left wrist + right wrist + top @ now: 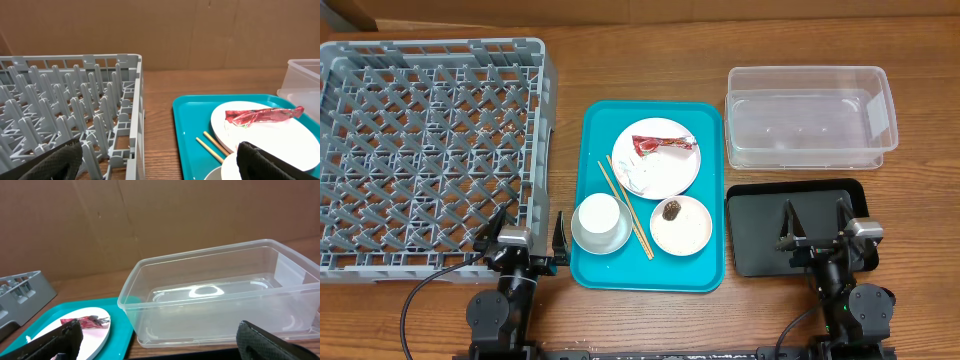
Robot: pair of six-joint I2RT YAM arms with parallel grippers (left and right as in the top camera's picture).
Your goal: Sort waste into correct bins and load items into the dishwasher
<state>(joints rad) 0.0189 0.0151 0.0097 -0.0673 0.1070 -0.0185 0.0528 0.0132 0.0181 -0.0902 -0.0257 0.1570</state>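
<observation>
The red-and-white wrapper (664, 145) lies on the large white plate (655, 172) with loose rice grains (632, 178); the wrapper also shows in the left wrist view (262, 115). The dark brown lump (671, 210) sits on the small white plate (682, 228). The white cup (599, 216) stands in the grey bowl (588, 241). Two chopsticks (627, 207) lie beside them. The clear tub (808, 116) and black tray (765, 230) are at the right. The grey dish rack (425, 150) is at the left. My left gripper (523, 232) and right gripper (816, 222) are open and empty, near the table's front.
All dishes rest on a teal tray (710, 268) in the middle. A cardboard wall stands behind the table. My right gripper hovers over the black tray. My left gripper straddles the rack's near right corner and the teal tray's left edge.
</observation>
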